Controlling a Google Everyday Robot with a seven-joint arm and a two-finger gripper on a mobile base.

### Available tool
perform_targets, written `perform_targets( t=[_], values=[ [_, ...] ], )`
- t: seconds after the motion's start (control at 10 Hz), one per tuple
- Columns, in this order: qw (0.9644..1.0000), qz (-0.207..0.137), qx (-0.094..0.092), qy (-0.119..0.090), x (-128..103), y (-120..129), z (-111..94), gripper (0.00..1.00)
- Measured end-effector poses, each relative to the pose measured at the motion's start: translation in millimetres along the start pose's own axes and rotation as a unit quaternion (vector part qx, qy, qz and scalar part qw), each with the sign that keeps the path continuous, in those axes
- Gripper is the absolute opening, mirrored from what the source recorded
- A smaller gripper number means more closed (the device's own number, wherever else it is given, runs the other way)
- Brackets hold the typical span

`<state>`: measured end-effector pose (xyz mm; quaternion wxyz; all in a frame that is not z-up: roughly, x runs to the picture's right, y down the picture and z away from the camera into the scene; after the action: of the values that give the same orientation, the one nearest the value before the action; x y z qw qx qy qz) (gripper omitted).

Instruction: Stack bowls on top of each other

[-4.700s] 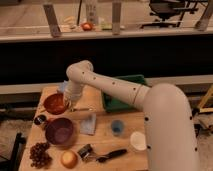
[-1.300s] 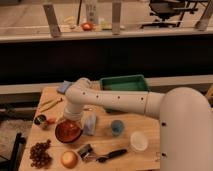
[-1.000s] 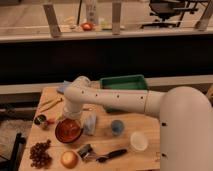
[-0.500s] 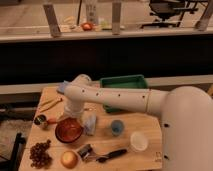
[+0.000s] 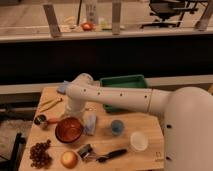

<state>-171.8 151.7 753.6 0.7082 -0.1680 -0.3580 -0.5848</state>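
The glossy orange-red bowl (image 5: 69, 129) sits at the front left of the wooden table (image 5: 150, 125). A dark purple-maroon rim (image 5: 58, 136) shows around its edge, so it seems to rest inside the purple bowl. My gripper (image 5: 75, 111) hangs just above and behind the bowls at the end of the white arm (image 5: 115, 97). It appears to be clear of them. The wrist hides much of the gripper.
A green tray (image 5: 123, 80) stands at the back. A blue cup (image 5: 117, 127) and a white cup (image 5: 138, 141) are to the right of the bowls, with a pale grey object (image 5: 90, 123) between. Grapes (image 5: 40, 154), a round fruit (image 5: 69, 159), a black-handled tool (image 5: 106, 155) and a small can (image 5: 41, 120) lie nearby.
The orange-red bowl was carried from the back left onto the purple bowl. In the last second the gripper has moved back, and the bowl stayed down.
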Motion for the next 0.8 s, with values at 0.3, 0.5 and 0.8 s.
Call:
perform_targets(
  t=[0.3, 0.5, 0.8],
  values=[
    [1.0000, -0.001, 0.004, -0.001, 0.9, -0.6, -1.2, 0.80],
    [1.0000, -0.001, 0.004, -0.001, 1.0, -0.7, -1.2, 0.80],
    [1.0000, -0.001, 0.004, -0.001, 1.0, -0.6, -1.3, 0.80]
  ],
)
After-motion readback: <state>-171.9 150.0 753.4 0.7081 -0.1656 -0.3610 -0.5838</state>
